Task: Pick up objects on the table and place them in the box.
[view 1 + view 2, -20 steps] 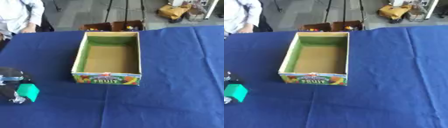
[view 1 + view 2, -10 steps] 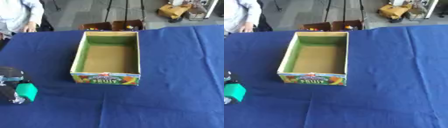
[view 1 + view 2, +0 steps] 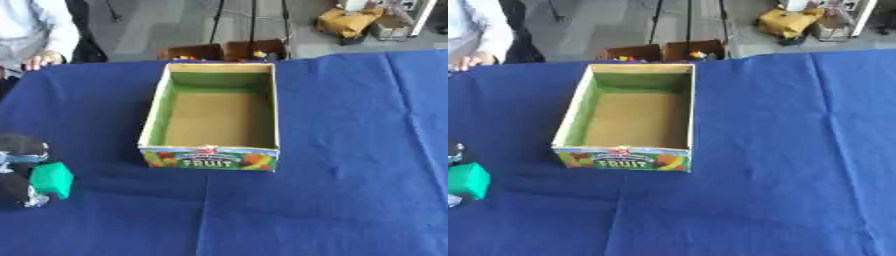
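We find left robot hand (image 3: 17,172) curled round green block (image 3: 52,179) at bench (image 3: 350,150) left edge — fruit box (image 3: 214,117) lies right and slightly forward, empty. Right robot hand unseen.

The left hand (image 3: 19,170) is cut off by the left edge in the left eye view, so its arm is unseen, and its fingers are too blurred to read. It partly hides the green block (image 3: 52,179); the right eye view's edge crops that block. The right hand appears nowhere
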